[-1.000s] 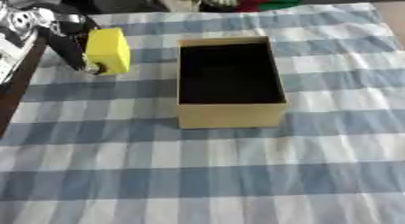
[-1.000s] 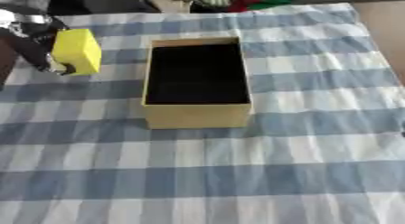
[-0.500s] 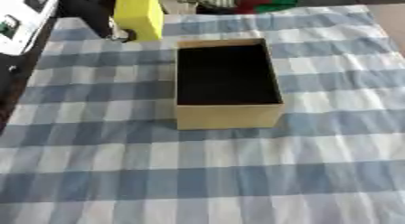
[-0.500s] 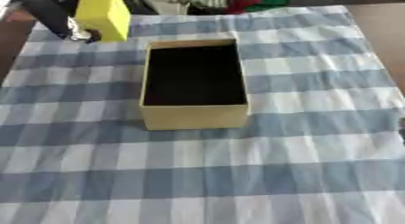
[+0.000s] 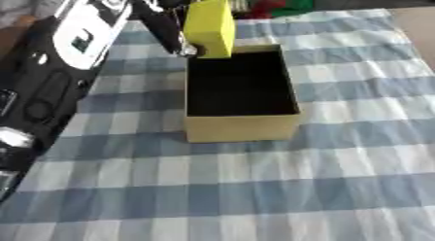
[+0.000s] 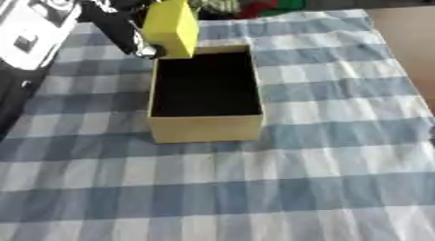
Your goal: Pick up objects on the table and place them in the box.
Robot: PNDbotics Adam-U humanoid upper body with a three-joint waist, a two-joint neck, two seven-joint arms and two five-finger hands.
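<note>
Blue-and-white checked tablecloth (image 5: 280, 186) covers work surface, lies fairly flat, faint creases across near part. Bare brownish surface (image 6: 406, 36) shows past cloth's right edge. Beyond far edge: green item (image 5: 293, 2), red item (image 5: 265, 8) beside it, pale greenish bundle (image 6: 214, 1); none identifiable.

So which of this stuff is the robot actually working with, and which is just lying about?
Working with:
- yellow block, held in the left hand over the box's far edge
- open box, dark inside

Just lying about:
- checked cloth covering the table
- green and red things at the far edge
</note>
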